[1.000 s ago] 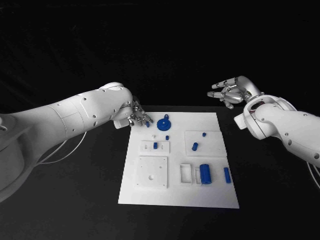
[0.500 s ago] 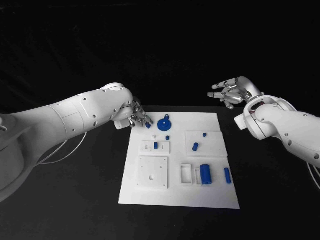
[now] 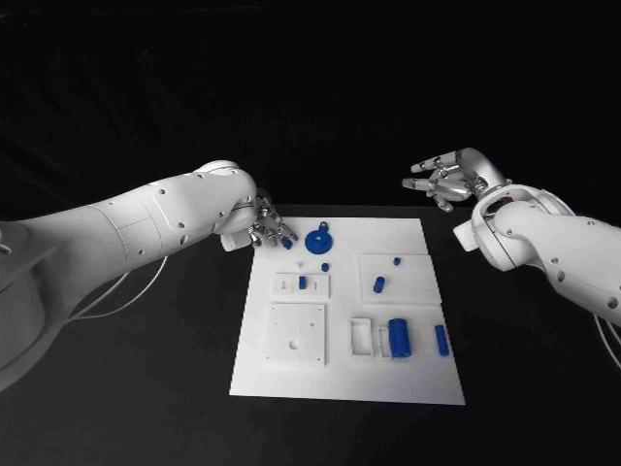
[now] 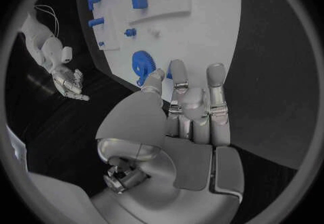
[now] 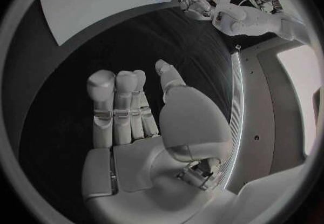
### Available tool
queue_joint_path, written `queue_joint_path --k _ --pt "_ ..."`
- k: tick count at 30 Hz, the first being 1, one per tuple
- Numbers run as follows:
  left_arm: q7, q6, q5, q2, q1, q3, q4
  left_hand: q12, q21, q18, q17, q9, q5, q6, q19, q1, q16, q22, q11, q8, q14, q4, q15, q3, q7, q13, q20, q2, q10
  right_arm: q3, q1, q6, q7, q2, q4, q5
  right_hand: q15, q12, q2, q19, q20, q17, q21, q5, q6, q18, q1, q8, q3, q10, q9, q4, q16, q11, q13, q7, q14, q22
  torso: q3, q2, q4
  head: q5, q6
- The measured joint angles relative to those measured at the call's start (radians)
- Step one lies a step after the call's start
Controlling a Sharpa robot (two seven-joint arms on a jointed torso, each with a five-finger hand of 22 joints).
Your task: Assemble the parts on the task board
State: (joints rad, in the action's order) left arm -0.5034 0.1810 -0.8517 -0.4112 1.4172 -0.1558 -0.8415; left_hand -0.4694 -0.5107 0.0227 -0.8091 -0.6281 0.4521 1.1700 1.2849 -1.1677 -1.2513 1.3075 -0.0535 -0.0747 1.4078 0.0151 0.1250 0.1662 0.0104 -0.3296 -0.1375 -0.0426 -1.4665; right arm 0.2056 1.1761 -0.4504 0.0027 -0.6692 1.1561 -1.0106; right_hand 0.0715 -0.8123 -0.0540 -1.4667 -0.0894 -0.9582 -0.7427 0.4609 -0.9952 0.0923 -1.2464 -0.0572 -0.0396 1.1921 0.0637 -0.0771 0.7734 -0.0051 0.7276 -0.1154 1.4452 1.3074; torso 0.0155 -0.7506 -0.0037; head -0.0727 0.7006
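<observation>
The left hand (image 3: 266, 228), fingers nearly closed and empty, sits at the board (image 3: 408, 383) upper left beside the blue gear (image 3: 319, 241); I judge it must grasp it next. The right hand (image 3: 448, 179) waits spread, empty.

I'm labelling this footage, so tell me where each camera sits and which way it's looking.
Head view: on the robot's head, looking down at the task board; both arms show.
Left wrist view: behind the left hand, facing the board.
Right wrist view: behind the right hand, facing the black table.
All three share the blue gear.
</observation>
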Motion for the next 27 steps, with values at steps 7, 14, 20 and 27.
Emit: queue_joint_path --k 7,14,20,27 --pt "-0.002 0.002 0.001 -0.005 0.0 0.0 -0.006 -0.005 -0.004 0.0 -0.005 0.003 -0.039 0.004 0.0 0.007 -0.007 0.0 0.0 0.0 0.002 0.045 -0.002 -0.012 0.004 0.0 0.0 0.027 0.0 0.0 0.0 0.0 0.0 0.0 -0.001 0.001 0.0 0.0 0.0 0.0 0.0 0.0 0.0 0.0 0.0 0.0 0.0 0.0 0.0 0.0 0.0 0.0 0.0 0.0 0.0 0.0 0.0 0.0 0.0 0.0 0.0006 0.0 0.001" --pt "-0.006 0.005 0.001 -0.009 0.0 0.0 -0.011 -0.012 -0.004 0.0 -0.009 0.008 -0.046 0.007 0.0 0.009 -0.011 0.0 0.0 0.0 0.004 0.062 -0.004 -0.03 0.0 0.0 0.0 0.042 0.0 0.0 0.0 0.0 0.001 0.0 -0.002 0.002 0.0 0.0 0.0 0.0 0.0 0.0 0.0 0.0 0.0 0.0 0.0 0.0 0.0 0.0 0.0 0.0 0.0 0.0 0.0 0.0 0.0 0.0 -0.0004 0.0 0.0008 0.0 0.001" --pt "-0.009 0.009 0.002 -0.014 0.0 0.0 -0.015 -0.012 -0.008 0.0 -0.011 0.008 -0.05 0.007 0.0 0.009 -0.011 0.0 0.0 0.0 0.004 0.062 -0.004 -0.03 0.0 0.0 0.0 0.041 0.0 0.0 0.0 0.001 0.001 0.0 -0.003 0.003 0.0 0.0 0.0 0.0 0.0 0.0 0.0 0.0 0.0 0.0 0.0 0.0 0.0 0.0 0.0 0.0 0.0 0.0 0.0 0.0 0.0 0.0 -0.001 0.001 0.0009 -0.001 0.0" --pt "-0.013 0.013 0.002 -0.019 0.0 0.001 -0.02 -0.012 -0.008 0.0 -0.014 0.011 -0.029 0.011 0.0 0.002 -0.012 0.001 0.0 0.0 0.004 0.059 -0.003 -0.033 -0.003 0.0 0.0 0.048 0.0 0.0 0.0 0.002 0.001 -0.001 -0.004 0.004 0.003 -0.005 0.0 0.0 0.0 -0.002 0.0 0.0 0.0 0.0 0.0 0.0 -0.003 0.0 0.0 0.003 -0.005 0.0 -0.005 0.0 0.004 0.0 -0.001 0.001 0.0008 -0.002 0.001"
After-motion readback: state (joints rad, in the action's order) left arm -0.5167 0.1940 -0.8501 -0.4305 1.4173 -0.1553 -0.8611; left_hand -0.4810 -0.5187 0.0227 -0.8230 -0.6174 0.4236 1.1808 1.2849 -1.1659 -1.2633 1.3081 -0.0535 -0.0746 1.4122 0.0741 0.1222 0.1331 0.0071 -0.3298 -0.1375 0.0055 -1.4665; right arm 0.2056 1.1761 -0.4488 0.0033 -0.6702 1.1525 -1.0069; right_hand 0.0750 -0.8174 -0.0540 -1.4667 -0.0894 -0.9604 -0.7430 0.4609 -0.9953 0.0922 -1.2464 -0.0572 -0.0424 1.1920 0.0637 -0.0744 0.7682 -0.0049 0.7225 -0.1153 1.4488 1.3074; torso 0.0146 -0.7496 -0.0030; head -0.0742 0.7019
